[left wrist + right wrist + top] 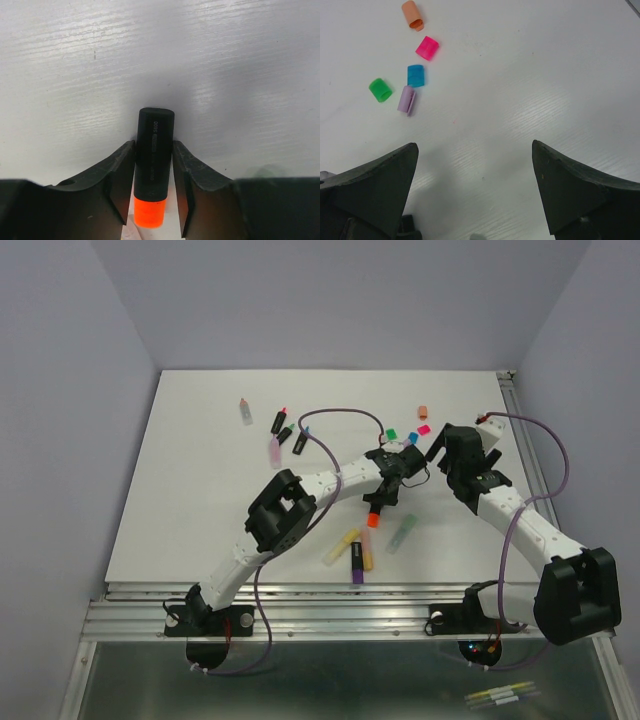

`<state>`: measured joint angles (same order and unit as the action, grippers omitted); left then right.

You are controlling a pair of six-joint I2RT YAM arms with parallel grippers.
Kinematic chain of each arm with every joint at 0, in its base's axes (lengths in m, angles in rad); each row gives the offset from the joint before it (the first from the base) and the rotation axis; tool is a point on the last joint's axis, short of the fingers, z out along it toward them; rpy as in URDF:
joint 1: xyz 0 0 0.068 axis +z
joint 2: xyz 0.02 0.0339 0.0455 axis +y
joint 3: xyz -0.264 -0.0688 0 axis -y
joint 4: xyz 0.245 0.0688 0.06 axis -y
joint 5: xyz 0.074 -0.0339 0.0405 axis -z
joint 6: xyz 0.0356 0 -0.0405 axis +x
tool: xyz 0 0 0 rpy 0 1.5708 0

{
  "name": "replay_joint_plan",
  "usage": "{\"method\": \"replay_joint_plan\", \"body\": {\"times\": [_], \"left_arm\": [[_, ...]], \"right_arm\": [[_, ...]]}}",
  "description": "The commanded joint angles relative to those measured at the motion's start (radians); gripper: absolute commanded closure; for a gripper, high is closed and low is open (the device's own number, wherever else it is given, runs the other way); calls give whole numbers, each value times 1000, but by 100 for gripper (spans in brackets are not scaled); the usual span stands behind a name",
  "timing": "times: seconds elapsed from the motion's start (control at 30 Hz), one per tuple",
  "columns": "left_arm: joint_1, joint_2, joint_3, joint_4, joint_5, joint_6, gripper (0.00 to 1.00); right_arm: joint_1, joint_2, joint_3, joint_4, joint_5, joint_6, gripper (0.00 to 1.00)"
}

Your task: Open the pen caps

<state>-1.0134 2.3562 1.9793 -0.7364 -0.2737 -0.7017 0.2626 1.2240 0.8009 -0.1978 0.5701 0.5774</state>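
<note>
My left gripper (pixel 381 492) is shut on a black highlighter (pixel 155 150) near mid-table; its orange cap (pixel 149 212) is still on and sticks out behind the fingers, towards the table's near edge (pixel 373 519). My right gripper (pixel 440 450) is open and empty, well above the table to the right of the left gripper; in the right wrist view (pixel 475 150) only bare table lies between its fingers. Loose caps lie ahead of it to the left: orange (pixel 412 14), pink (pixel 427 48), blue (pixel 415 75), green (pixel 380 89) and purple (pixel 406 99).
Several uncapped pens lie at the back left, among them a pink pastel one (pixel 274 452) and a clear one (pixel 246 411). Capped pens lie near the front: yellow (pixel 341 545), purple-capped black (pixel 357 566) and pale green (pixel 401 532). A metal rail (pixel 525 440) runs along the right edge.
</note>
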Motion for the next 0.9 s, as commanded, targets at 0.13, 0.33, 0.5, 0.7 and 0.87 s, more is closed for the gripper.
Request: {"method": "replay_joint_plan", "body": {"times": [0.13,0.33,0.5,0.7,0.87], "left_arm": [[-16,107,-63,-55,47,14,65],[24,72,-62,-25,4,13,100],[96,-49,-71,67,-50,-2,100],[166,-242,-117,190,-160,24,100],[199,-354,-125,235,-214,34,100]], "right_arm": [[-5,-29,-28,34,43,12,0],[-3,-53,-28,12,56,71,0],[-3,-109,-35,53,-50,52,0],[-5,-199,-71,155,-242,-2,0],[-3,-250,-112,254,-364,-8,0]]}}
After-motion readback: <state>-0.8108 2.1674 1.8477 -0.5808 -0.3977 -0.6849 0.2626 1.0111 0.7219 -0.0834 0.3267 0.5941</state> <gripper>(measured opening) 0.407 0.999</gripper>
